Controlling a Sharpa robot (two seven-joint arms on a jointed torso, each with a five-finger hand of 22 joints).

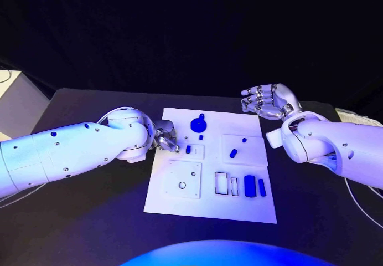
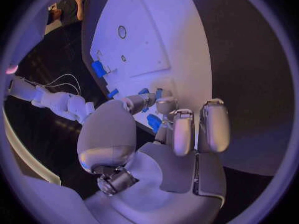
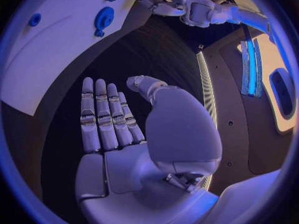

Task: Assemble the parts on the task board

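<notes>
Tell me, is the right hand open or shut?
Open: the right hand holds nothing, its fingers straight, beside the task board.

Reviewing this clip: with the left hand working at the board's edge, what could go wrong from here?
The left hand crowds the white task board beside a small blue part; its fingers might knock that piece or shift the board. The open right hand hovers off the board's far corner and cannot steady it.

Black table (image 1: 88, 210) (white box (image 1: 14, 94) nr edge)
</notes>
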